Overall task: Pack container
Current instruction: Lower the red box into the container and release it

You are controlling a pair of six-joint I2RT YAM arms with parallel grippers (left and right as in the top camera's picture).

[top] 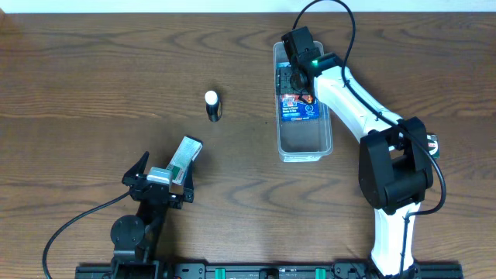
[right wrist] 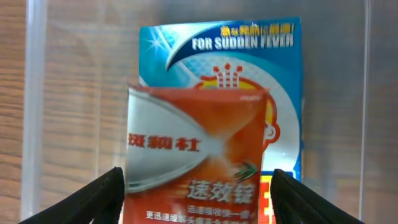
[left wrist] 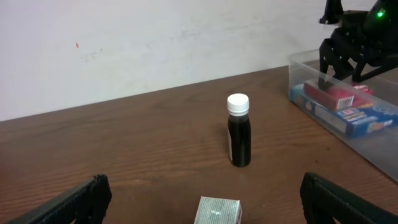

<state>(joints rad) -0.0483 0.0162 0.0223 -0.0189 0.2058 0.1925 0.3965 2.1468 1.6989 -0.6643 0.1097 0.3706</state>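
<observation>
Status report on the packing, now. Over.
Left tool open, empty, small box close ahead. Right tool open over container, straddling red packet on blue box. Bottle upright, outside. Nothing in the way.

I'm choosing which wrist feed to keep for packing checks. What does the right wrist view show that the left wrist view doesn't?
Right wrist only: the print on the blue packet, FOR SUDDEN FEVER. Left wrist only: an upright white-capped dark bottle, a box at the bottom edge, the right gripper over the container. Both: the red packet lying on the blue one.
</observation>
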